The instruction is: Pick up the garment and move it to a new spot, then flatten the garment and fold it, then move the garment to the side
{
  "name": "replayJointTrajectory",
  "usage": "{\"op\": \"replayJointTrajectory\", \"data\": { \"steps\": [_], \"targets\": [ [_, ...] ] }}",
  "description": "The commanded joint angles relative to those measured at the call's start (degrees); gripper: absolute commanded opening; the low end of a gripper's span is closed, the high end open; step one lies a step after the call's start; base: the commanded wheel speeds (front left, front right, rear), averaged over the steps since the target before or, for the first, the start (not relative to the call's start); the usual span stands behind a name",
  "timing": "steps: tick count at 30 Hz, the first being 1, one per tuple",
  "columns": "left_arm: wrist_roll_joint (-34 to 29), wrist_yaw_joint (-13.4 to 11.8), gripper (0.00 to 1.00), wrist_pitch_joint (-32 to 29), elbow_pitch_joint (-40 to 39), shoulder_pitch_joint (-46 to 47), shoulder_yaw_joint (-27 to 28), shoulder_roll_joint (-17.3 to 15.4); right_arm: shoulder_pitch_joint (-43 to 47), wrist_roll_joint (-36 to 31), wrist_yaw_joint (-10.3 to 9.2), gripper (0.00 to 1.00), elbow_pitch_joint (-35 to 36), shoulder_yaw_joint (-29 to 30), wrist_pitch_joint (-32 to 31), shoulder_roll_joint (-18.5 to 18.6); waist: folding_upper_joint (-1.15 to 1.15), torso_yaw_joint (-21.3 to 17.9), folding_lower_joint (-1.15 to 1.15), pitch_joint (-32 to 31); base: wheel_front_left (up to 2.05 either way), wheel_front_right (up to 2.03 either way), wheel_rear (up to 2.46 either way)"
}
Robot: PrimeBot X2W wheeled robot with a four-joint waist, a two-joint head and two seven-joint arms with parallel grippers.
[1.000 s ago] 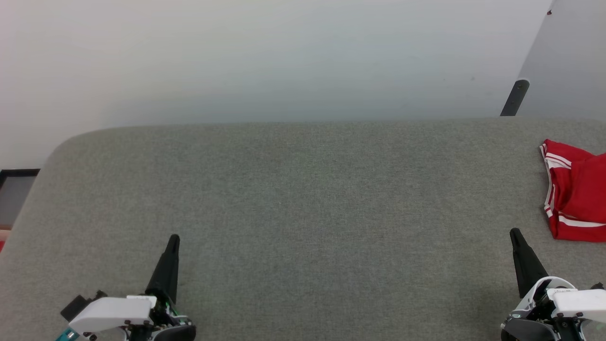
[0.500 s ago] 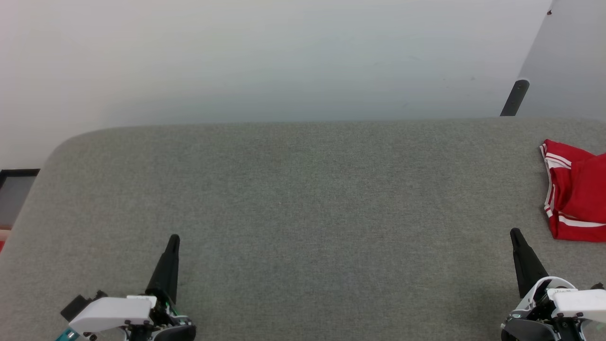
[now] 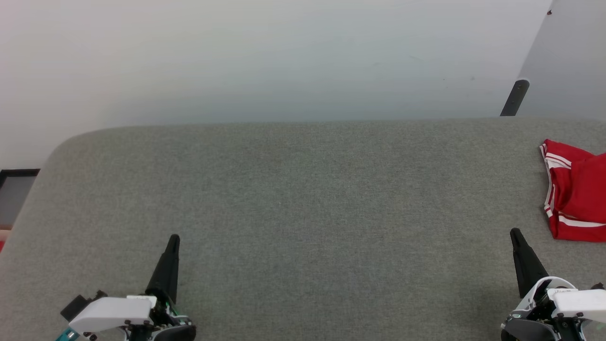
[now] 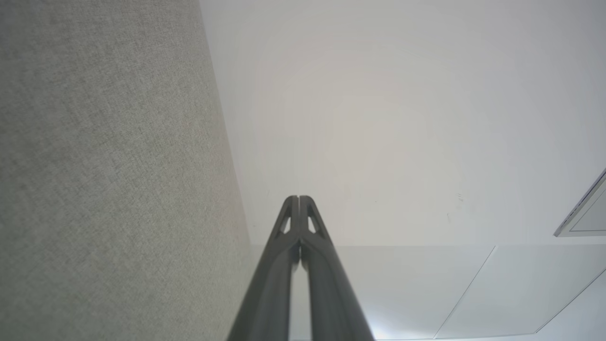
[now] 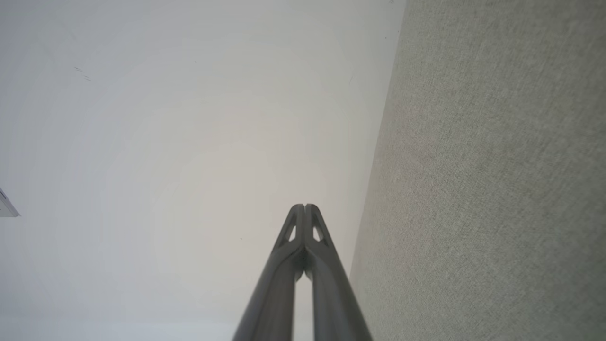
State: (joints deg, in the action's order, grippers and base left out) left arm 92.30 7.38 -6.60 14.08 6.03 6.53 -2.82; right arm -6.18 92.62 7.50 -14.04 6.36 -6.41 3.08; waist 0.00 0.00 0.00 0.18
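From the head view I have my left pincer (image 3: pixel 173 238) low on the left and my right pincer (image 3: pixel 513 232) low on the right. Both are over the grey fabric tabletop (image 3: pixel 303 189), fingers pointing toward the pale surface (image 3: pixel 284 57) beyond its far edge. The garment (image 3: pixel 576 192) lies folded on the tabletop just beyond the right pincer's tip and a little to its outer side, apart from it and cut off by the picture edge. I can make out red cloth with red-white striped trim. It sits well away from the left pincer, across the width of the table. Past the garment a dark post (image 3: pixel 515 98) rises behind the table's far edge.

In the head view each pincer reads as a single dark spike, so I cannot judge the gap there. The left wrist view settles it: the left pincer's two fingers meet at the tips with nothing between them, grey fabric to one side. The right wrist view tells me the same of the right pincer: tips pressed together, holding nothing, grey fabric alongside
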Motion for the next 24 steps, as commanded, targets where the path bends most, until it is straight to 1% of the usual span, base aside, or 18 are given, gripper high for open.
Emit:
{"op": "replayJointTrajectory", "data": {
  "steps": [1,24],
  "targets": [
    [0.19,0.20,0.00,-0.11,0.05,0.55,0.00,0.03,-0.17,-0.15,-0.02,0.00,-0.03,0.11,-0.18,-0.18,0.00,0.00,0.00,0.00,0.00,0.00,0.00],
    [0.20,0.20,0.00,-0.10,0.04,0.54,-0.01,0.03,-0.18,-0.23,-0.02,0.00,-0.04,0.17,-0.19,-0.24,0.00,0.00,0.00,0.00,0.00,0.00,0.00]
  ]
}}
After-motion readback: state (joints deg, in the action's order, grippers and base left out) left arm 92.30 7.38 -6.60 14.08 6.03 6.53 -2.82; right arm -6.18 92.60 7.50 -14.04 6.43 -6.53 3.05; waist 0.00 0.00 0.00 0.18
